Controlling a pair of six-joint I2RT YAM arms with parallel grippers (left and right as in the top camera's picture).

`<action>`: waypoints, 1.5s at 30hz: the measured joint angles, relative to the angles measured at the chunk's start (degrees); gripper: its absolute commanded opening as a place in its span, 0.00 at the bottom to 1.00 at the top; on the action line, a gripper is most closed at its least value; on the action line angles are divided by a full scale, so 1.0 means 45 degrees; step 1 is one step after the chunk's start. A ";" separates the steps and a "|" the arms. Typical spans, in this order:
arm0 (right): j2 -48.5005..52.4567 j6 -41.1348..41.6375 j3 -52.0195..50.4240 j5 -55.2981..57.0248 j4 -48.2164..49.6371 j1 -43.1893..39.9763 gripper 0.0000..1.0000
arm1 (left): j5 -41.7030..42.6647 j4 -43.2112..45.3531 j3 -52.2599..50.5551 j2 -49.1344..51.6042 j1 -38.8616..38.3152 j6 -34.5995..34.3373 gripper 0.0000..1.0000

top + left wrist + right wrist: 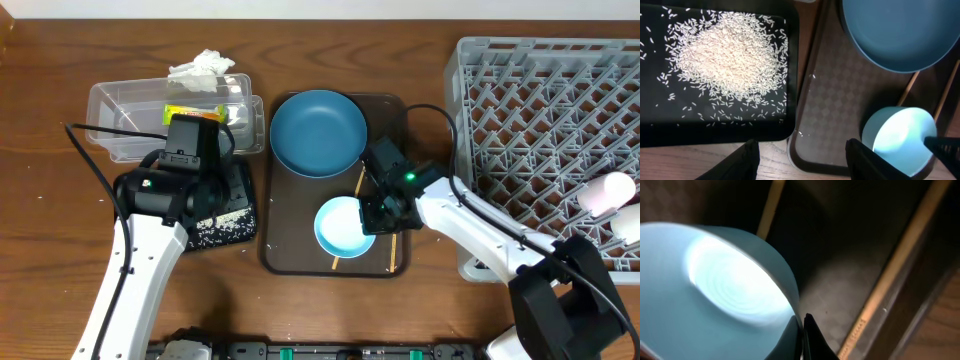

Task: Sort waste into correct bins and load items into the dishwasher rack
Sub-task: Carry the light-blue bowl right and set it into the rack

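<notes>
My right gripper [378,214] is shut on the right rim of the pale blue-white bowl [338,226], which is on the brown serving tray; the right wrist view shows the fingers [802,330] pinching the rim of the bowl [715,290]. The dark blue plate [318,132] lies behind it. Two chopsticks [393,250] [895,265] lie on the tray beside and under the bowl. My left gripper [802,155] is open and empty over the near edge of the black tray [715,132], which holds the rice [725,55]. The snack wrapper [190,112] lies in the clear tub [125,120]. The tissue [203,68] sits at the tub's far edge.
The grey rack [540,150] fills the right side; a pink cup [608,192] and a pale cup [630,224] sit at its right edge. The brown serving tray [275,250] lies between the black tray and the rack. Cables run along my arms.
</notes>
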 measured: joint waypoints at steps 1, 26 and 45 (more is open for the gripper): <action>-0.0010 -0.0146 0.0199 0.0000 -0.0287 -0.0121 0.01 | 0.0000 0.0000 0.0000 0.0005 0.0000 0.0000 0.58; -0.3123 -0.8383 0.3536 1.0938 0.4745 -0.8092 0.01 | 0.0005 0.0000 -0.0005 0.0005 0.0000 0.0000 0.58; 0.1389 -1.1953 0.3531 1.4440 0.8757 -1.1987 0.01 | 0.0010 -0.0248 -0.0005 0.0005 0.0000 0.0000 0.58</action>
